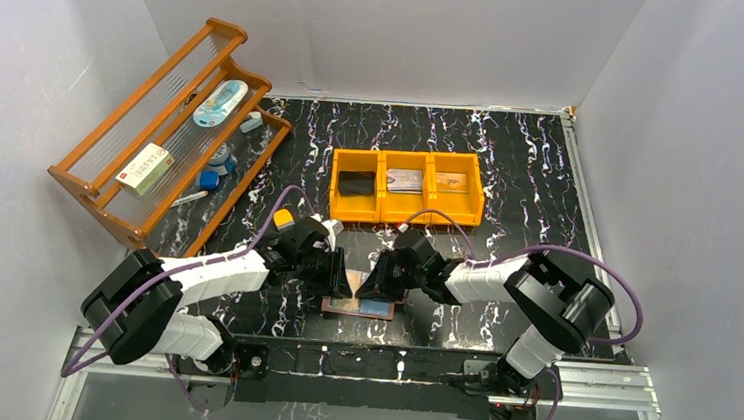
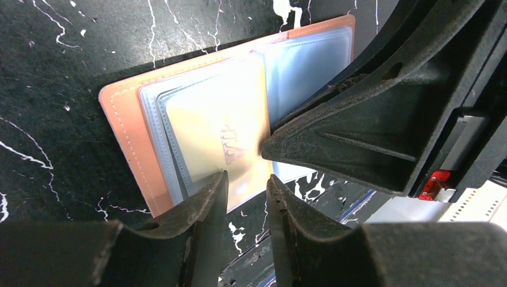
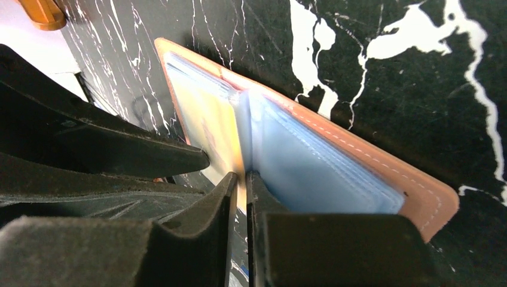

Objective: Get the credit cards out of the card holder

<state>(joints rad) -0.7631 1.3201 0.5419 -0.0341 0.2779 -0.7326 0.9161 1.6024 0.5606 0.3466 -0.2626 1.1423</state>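
Note:
The salmon-pink card holder [image 1: 357,308] lies open on the black marbled table near the front edge, between both grippers. In the left wrist view its pink cover [image 2: 122,128] and pale blue sleeves show, with a yellow-gold "VIP" card [image 2: 215,119] on the left page. My left gripper [image 2: 247,179] is slightly open, its fingertips at the card's lower edge. My right gripper [image 3: 242,176] is shut on the edge of the yellow card [image 3: 206,125] by the holder's fold [image 3: 430,203]. In the top view the left gripper [image 1: 342,280] and the right gripper [image 1: 366,284] nearly touch.
An orange three-compartment tray [image 1: 402,218] stands behind the grippers, holding a dark card [image 1: 357,183], a grey card [image 1: 405,181] and a tan card [image 1: 450,181]. A wooden rack [image 1: 224,30] with small items stands at the back left. A yellow-and-white block [image 1: 284,219] sits by the left arm.

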